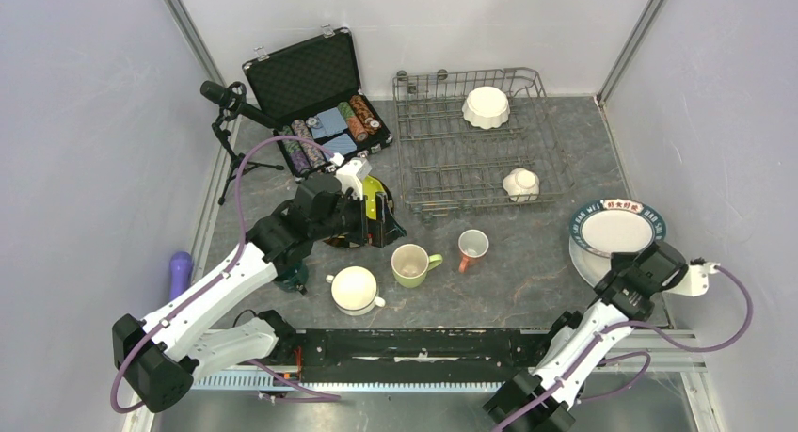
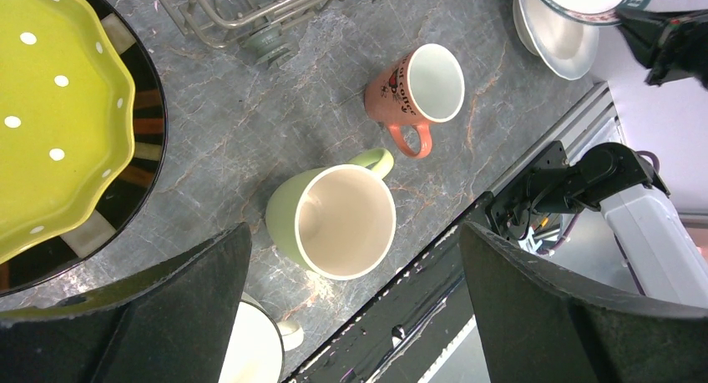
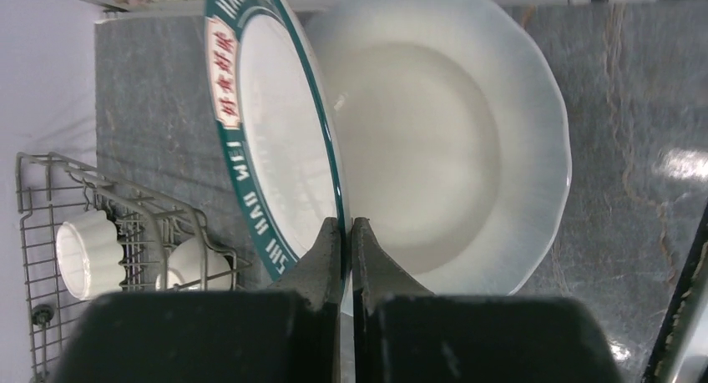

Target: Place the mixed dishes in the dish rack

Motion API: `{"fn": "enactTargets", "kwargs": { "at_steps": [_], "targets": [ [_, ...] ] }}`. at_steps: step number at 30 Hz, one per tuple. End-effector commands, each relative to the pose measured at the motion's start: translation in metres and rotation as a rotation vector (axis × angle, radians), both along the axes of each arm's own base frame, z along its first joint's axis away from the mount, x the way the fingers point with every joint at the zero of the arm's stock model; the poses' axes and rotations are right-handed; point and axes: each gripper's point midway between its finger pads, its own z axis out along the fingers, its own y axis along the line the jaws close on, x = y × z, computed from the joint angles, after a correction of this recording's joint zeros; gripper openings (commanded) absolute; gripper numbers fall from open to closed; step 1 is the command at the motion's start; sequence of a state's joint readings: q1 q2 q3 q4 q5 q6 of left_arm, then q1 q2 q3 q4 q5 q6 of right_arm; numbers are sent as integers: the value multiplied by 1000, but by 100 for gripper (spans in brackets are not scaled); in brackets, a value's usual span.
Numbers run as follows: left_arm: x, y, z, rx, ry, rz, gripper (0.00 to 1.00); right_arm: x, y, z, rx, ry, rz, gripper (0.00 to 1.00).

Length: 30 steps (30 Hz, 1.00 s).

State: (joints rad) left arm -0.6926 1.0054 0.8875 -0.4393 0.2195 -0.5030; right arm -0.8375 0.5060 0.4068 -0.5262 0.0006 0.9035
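Looking down from the top view, you see the dish rack (image 1: 468,74) at one o'clock on the table holding just two pieces: a white bowl (image 1: 486,106) at its twelve o'clock edge and a white cup (image 1: 521,184) at its five o'clock corner. Outside it, at six o'clock, wait a white two-handled pot (image 1: 356,289), a light-green mug (image 1: 411,264) and a salmon mug (image 1: 472,247). At three o'clock the right gripper (image 1: 629,256) meets a teal-rimmed plate (image 1: 614,231). At nine o'clock the left gripper (image 1: 384,223) hangs over a lime-green plate (image 1: 375,189).

From the left wrist, your pincer stands spread wide and holds nothing. The lime-green plate lies on a dark striped plate (image 2: 144,137) at ten o'clock.

From the right wrist, the fingers are pressed onto the rim of the teal-rimmed plate, which appears tilted up off a white scalloped plate (image 3: 467,149) beneath it. The rack lies at eight o'clock.

By this showing, most of the load is left. Two mugs, a pot and four plates sit outside the rack, and one plate is apparently about to travel.
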Motion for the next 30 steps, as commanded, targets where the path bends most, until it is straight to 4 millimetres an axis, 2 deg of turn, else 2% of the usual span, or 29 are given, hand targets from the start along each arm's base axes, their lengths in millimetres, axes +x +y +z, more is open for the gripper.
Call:
{"fn": "enactTargets", "kwargs": {
  "at_steps": [1, 4, 7, 15, 19, 25, 27, 30],
  "targets": [
    [1, -5, 14, -25, -63, -39, 100, 12, -20, 89, -247, -65, 59, 0],
    [1, -5, 13, -23, -61, -40, 100, 16, -25, 126, -321, -81, 81, 0],
    [2, -3, 11, -13, -68, -33, 100, 30, -24, 155, -365, -127, 151, 0],
    [4, -2, 8, 1, -75, -31, 100, 74, -16, 206, -479, -206, 384, 0],
    [6, -2, 9, 9, -85, -35, 100, 116, -1, 211, -471, -221, 532, 0],
    [7, 2, 9, 23, -108, -31, 100, 189, 50, 214, -483, -202, 700, 0],
    [8, 4, 8, 33, -114, -25, 100, 208, 63, 213, -506, -170, 732, 0],
    [8, 5, 6, 40, -117, -23, 100, 231, 74, 207, -580, -34, 727, 0]
  ]
}}
